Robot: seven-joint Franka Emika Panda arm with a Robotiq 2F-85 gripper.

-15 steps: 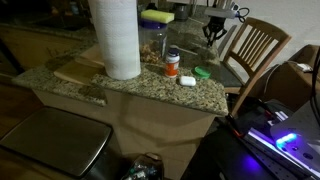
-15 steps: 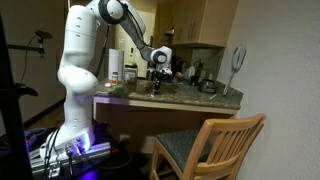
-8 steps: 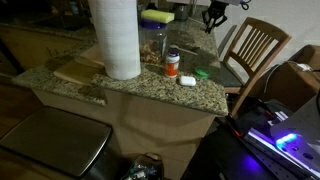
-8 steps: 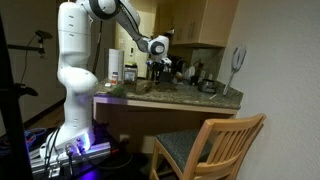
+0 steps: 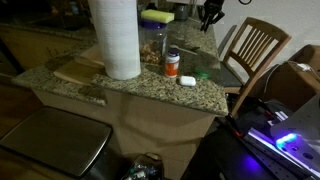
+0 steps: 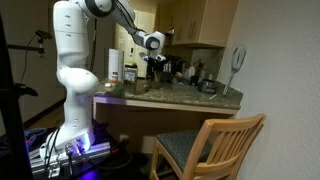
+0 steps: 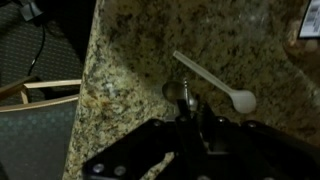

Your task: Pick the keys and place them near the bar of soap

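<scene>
The keys (image 7: 178, 92) seem to hang pinched in the end effector (image 7: 193, 118), held high above the granite table (image 7: 130, 60). In an exterior view the bar of soap (image 5: 187, 80) lies toward 7 o'clock of the end effector (image 5: 210, 14), just beside the orange pill bottle (image 5: 172, 63). Carry the keys across level, lower them on the soap's open side and release low, clear of the bottle.

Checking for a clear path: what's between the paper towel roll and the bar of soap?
An orange pill bottle, close beside the bar of soap; the rest toward the paper towel roll is bare counter, seen in an exterior view.
</scene>
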